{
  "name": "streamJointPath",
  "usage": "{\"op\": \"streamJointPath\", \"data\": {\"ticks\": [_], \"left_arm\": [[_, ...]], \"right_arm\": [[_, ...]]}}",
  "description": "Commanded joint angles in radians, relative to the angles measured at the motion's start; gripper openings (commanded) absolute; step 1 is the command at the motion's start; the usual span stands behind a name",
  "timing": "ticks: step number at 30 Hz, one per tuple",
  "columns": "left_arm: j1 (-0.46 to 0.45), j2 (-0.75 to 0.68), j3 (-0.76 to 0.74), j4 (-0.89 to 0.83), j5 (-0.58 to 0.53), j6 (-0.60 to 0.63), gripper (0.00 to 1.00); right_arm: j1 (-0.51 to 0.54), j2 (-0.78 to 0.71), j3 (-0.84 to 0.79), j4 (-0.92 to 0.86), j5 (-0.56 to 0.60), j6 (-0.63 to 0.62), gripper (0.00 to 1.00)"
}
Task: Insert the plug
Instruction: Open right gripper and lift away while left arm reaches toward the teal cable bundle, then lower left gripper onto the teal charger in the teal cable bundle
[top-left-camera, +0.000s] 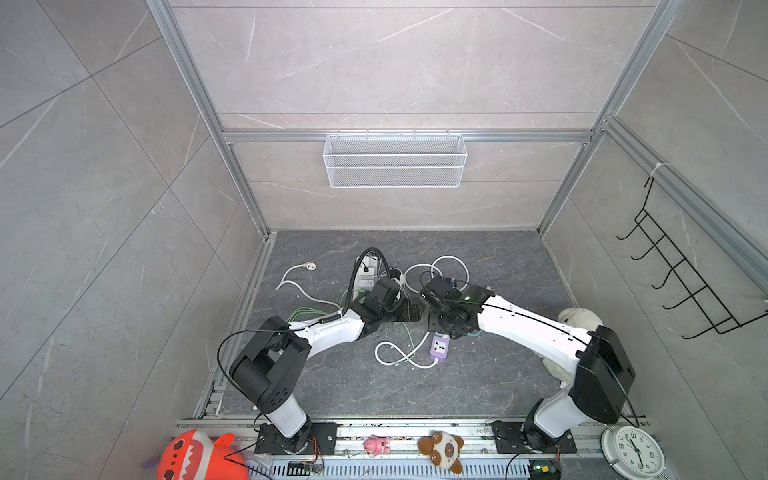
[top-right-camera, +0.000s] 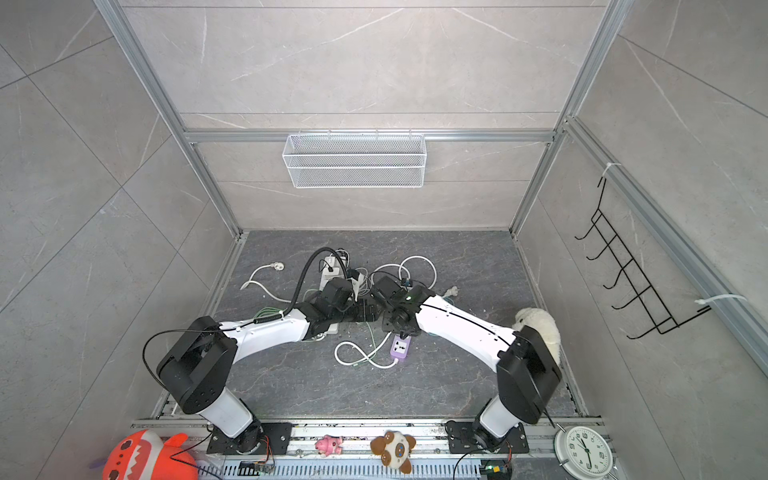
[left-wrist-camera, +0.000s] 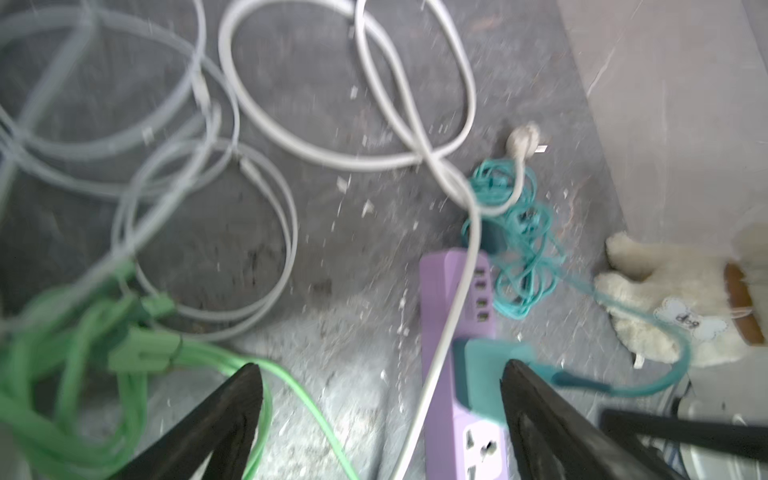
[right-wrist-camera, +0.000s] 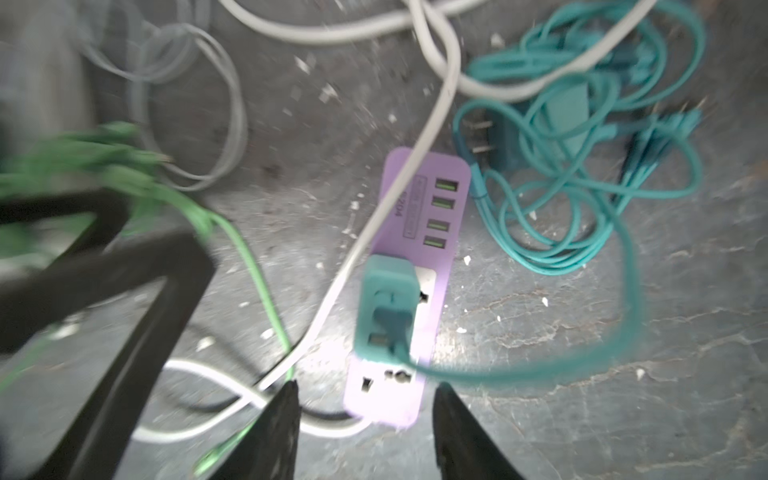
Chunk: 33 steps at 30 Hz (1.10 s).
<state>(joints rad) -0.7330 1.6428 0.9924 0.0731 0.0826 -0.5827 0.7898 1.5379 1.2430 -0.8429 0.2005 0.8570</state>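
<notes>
A purple power strip (top-left-camera: 439, 347) (top-right-camera: 401, 348) lies mid-floor under the two wrists. A teal plug (right-wrist-camera: 386, 311) sits in its upper socket, with its teal cord trailing off to one side. The same plug (left-wrist-camera: 482, 365) shows in the left wrist view, next to one finger (left-wrist-camera: 540, 415). My left gripper (left-wrist-camera: 381, 364) is open wide, with only floor, a green cable, a white cable and part of the purple strip with its teal plug between its fingers. My right gripper (right-wrist-camera: 368, 384) is open above the strip's free end (right-wrist-camera: 382, 399) and holds nothing. Both wrist views are blurred.
A coiled teal cable (right-wrist-camera: 582, 145), white cables (left-wrist-camera: 332, 104) and a green cable bundle (left-wrist-camera: 83, 332) are tangled around the strip. A white power strip (top-left-camera: 368, 274) lies behind the left arm. A white plush toy (top-left-camera: 579, 318) sits at the right wall. A wire basket (top-left-camera: 395, 160) hangs on the back wall.
</notes>
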Motion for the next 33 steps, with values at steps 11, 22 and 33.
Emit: {"op": "streamJointPath", "data": {"ticks": [11, 22, 33], "left_arm": [[-0.014, 0.173, 0.448, -0.236, -0.052, 0.328, 0.95], [-0.136, 0.572, 0.995, -0.522, 0.27, 0.681, 0.7], [-0.2, 0.792, 1.16, -0.61, 0.405, 0.776, 0.53]], "right_arm": [[-0.179, -0.297, -0.085, -0.136, 0.192, -0.072, 0.52], [-0.64, -0.175, -0.311, 0.306, -0.178, -0.185, 0.43], [-0.775, -0.228, -0.413, 0.361, -0.294, -0.232, 0.4]]}}
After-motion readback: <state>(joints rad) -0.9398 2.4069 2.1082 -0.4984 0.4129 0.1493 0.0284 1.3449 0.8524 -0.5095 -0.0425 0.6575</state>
